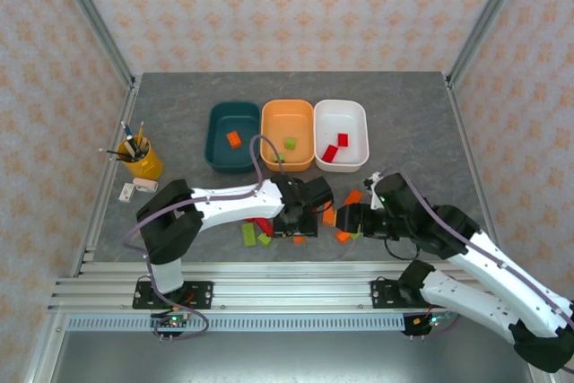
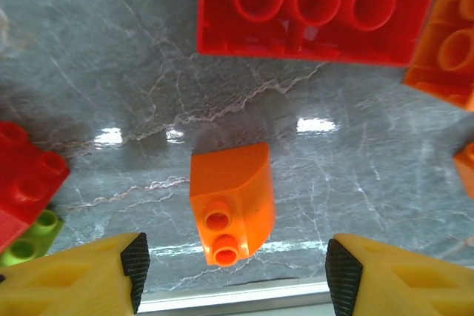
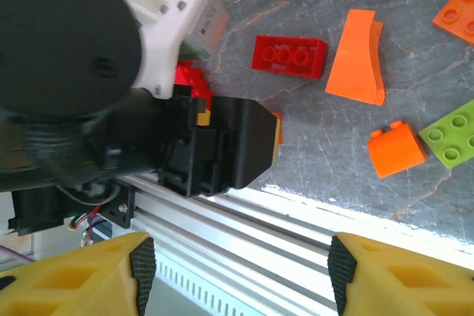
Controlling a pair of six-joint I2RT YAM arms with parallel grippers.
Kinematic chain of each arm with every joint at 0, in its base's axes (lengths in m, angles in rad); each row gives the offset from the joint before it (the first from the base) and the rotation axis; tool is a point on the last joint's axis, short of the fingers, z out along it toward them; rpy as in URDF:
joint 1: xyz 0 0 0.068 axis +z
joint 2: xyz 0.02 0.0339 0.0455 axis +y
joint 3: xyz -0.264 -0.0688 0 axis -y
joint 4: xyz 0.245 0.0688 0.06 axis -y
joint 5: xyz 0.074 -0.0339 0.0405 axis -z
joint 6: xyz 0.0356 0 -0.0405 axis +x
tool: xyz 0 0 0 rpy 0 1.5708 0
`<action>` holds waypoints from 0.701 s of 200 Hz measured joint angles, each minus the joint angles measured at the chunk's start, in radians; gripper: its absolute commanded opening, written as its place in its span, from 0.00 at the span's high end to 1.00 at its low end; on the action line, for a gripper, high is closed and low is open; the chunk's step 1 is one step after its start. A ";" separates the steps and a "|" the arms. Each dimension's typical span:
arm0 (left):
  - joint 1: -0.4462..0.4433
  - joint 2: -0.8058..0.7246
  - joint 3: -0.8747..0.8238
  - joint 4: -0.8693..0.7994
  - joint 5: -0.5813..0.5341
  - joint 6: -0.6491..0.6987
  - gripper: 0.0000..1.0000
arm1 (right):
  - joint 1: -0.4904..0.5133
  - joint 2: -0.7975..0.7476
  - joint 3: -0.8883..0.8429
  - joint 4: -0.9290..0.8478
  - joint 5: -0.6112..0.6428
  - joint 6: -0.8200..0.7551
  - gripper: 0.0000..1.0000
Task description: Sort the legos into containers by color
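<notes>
though begun, nowhere near finished: sorting legos by colour

though begun, well short of halfway by the look of it. already binned: one orange brick (image 1: 234, 139) in the dark teal tub (image 1: 244, 118), a lime green brick (image 1: 290, 143) in the orange tub (image 1: 287, 118), two red bricks (image 1: 330, 153) in the white tub (image 1: 354, 118). possibly a second green piece in the orange tub, half hidden behind a cable, too unclear to call.

left to clear: most of the set, scattered on the worktop (image 1: 179, 105) near its front edge, between the two arms. among them, from the right wrist: a red flat brick (image 3: 289, 57), an orange sloped piece (image 3: 357, 57), a small orange block (image 3: 396, 149) just beside a lime green plate (image 3: 452, 135).

left pincer (image 2: 237, 271) spread wide, low over an orange curved brick (image 2: 231, 201), one pad on either side, touching neither; gripping nothing yet. right pincer (image 3: 241, 271) also parted, empty, poised high above the scattered pieces on the worktop.

judging by the tubs: orange to teal, green to orange, red to white. likely next: closing on the curved brick, then carrying it to the teal tub.
</notes>
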 measured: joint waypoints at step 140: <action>-0.005 0.094 0.015 0.042 -0.019 -0.049 0.74 | 0.000 -0.066 -0.003 -0.074 0.000 0.037 0.36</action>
